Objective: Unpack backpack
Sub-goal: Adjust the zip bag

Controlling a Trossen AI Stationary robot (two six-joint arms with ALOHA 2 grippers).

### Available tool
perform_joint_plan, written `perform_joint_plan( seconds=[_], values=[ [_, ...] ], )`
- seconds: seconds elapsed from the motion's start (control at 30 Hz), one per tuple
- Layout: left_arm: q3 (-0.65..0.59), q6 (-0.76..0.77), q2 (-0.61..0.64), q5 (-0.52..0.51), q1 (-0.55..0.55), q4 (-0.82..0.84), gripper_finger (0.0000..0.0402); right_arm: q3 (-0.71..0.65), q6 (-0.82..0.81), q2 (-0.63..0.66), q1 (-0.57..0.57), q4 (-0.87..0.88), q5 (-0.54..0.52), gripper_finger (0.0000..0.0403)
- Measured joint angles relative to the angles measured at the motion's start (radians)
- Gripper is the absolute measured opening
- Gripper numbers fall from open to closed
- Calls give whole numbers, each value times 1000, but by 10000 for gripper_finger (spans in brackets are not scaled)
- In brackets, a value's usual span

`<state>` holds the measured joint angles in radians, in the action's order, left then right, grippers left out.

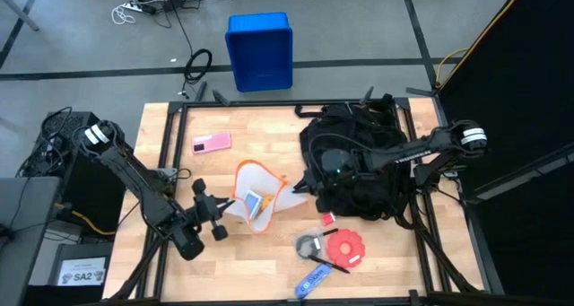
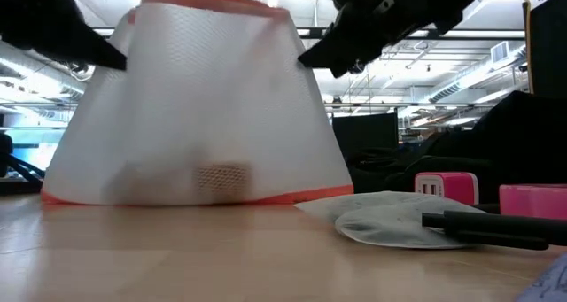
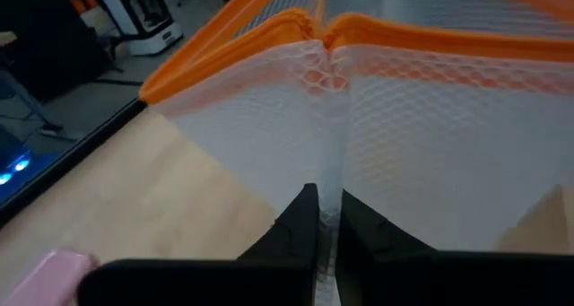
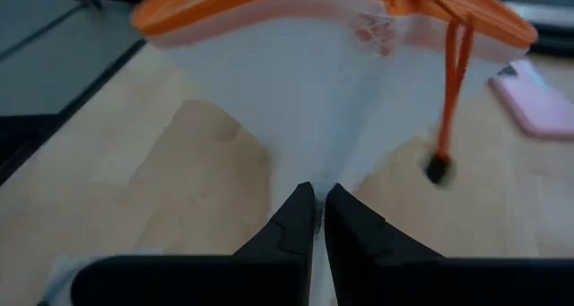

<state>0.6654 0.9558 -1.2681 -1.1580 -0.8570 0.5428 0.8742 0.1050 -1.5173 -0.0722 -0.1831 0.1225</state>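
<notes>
A white mesh pouch with an orange rim stands on the table's middle, with a small blue-and-white item inside it. My left gripper is shut on its left side and my right gripper on its right side. The right arm reaches across the black backpack, which lies on the table's right half. In the low view the pouch takes up the left and centre of the picture, with a gripper on each side of its upper part. My left gripper pinches the pouch's mesh wall between its two fingers, coming from the table's left and slanting down. The mesh rises from the fingers as a drawn ridge to the orange rim. The pouch's lower edge rests on the table. My right gripper pinches the mesh wall on the opposite side between its two fingers, coming from the table's right and slanting down. The mesh narrows to a point at the fingers and widens toward the orange rim. An orange cord hangs loose beside it.
A pink phone lies at the far left of the tabletop. Near the front edge lie a red disc, a grey round piece and a blue packet. A blue crate stands on the floor beyond the table.
</notes>
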Motion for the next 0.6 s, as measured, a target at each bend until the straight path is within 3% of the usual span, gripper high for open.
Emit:
perform_joint_plan(
  seconds=[0.27,0.4,0.6],
  values=[
    [-95,47,0,9,0,-99,0,-4,21,-1,-76,-15,-178,0],
    [-170,30,32,17,0,-216,0,-49,25,-1,-86,-87,-198,0],
    [-322,-253,111,66,8,-636,0,-136,-15,-2,-63,-202,-198,0]
  ],
)
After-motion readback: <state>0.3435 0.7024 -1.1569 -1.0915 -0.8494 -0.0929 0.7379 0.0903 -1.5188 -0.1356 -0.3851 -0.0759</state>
